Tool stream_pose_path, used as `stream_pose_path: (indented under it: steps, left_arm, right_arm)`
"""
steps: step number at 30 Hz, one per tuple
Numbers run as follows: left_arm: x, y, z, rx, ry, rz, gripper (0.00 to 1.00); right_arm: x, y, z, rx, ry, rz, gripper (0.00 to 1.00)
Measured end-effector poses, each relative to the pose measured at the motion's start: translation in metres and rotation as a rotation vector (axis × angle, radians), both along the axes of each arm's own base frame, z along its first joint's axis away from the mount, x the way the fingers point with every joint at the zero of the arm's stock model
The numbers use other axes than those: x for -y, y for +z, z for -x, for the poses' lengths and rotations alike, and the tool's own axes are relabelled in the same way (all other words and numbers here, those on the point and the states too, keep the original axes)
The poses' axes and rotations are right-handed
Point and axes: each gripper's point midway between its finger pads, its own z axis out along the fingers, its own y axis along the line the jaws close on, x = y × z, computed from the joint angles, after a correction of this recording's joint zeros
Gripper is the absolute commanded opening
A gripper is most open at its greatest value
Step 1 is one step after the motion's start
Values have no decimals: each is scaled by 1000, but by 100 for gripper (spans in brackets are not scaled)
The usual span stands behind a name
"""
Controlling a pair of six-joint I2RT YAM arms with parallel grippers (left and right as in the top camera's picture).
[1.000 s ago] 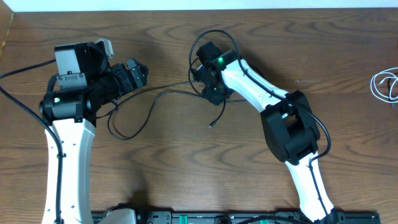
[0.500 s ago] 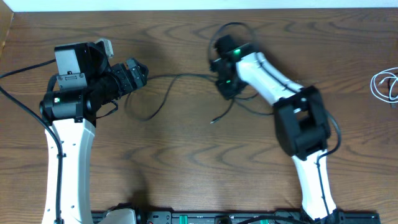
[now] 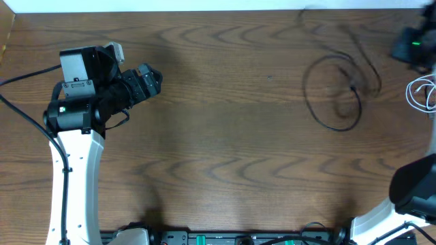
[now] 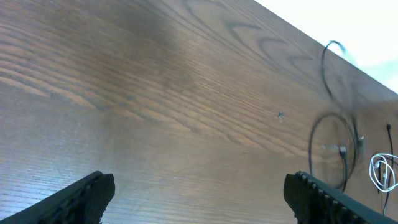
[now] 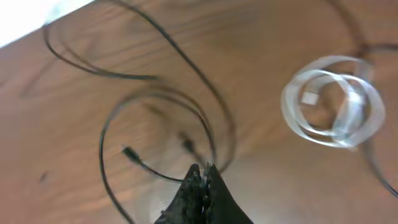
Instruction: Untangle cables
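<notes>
The black cable [image 3: 306, 92] lies in a loose loop at the far right of the table, with a blurred strand running up towards the back edge. The white cable [image 3: 409, 92] is a small coil at the right edge, apart from it. My right gripper [image 3: 409, 46] is blurred at the far right. In the right wrist view it [image 5: 203, 167] is shut, with a strand of the black cable [image 5: 101, 140] beyond its empty tips and the white coil [image 5: 295, 115] to the right. My left gripper [image 3: 151, 80] is at the left, wide open and empty [image 4: 199, 186].
The left wrist view shows bare wood ahead, with the black loop [image 4: 311, 149] and the white coil [image 4: 372, 169] far off at the right. The table's back edge [image 4: 323, 37] meets a white wall. The robot's own thick black wire [image 3: 27, 75] hangs at the left.
My right arm swung from the table's middle to the far right, dragging the black cable with it. The cable left the left gripper's side. The left arm stayed put.
</notes>
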Motion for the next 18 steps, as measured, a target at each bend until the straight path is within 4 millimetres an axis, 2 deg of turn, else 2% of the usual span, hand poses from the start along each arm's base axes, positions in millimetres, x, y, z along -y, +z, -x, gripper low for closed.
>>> stream_pose_path:
  steps: [2, 3, 5, 6, 8, 9, 11, 12, 13, 14, 15, 18]
  left_arm:
    - [0, 0, 0, 0, 0, 0, 92]
    - [0, 0, 0, 0, 0, 0, 93]
    - [0, 0, 0, 0, 0, 0, 93]
    - [0, 0, 0, 0, 0, 0, 92]
    - [0, 0, 0, 0, 0, 0, 93]
    - [0, 0, 0, 0, 0, 0, 92]
    - [0, 0, 0, 0, 0, 0, 92]
    - [0, 0, 0, 0, 0, 0, 93]
    - [0, 0, 0, 0, 0, 0, 92]
    - [0, 0, 0, 0, 0, 0, 93]
    - [0, 0, 0, 0, 0, 0, 93]
    - [0, 0, 0, 0, 0, 0, 93]
  right_arm:
    - [41, 1, 11, 21, -143, -7, 1]
    - [51, 2, 15, 28, -173, -8, 1]
    - [88, 4, 31, 54, -287, -28, 1]
    - [95, 4, 35, 61, -301, -40, 1]
    - [106, 5, 41, 87, -307, -82, 11]
    - [104, 6, 39, 95, -284, -95, 15]
    - [86, 6, 30, 98, -206, -114, 35]
    - [74, 6, 23, 96, -155, -115, 40]
    - [51, 6, 12, 91, -75, -114, 45]
    - [43, 6, 9, 91, -49, -116, 45]
    - [20, 5, -1, 83, 20, -106, 48]
    - [-32, 1, -20, 65, 162, -89, 55]
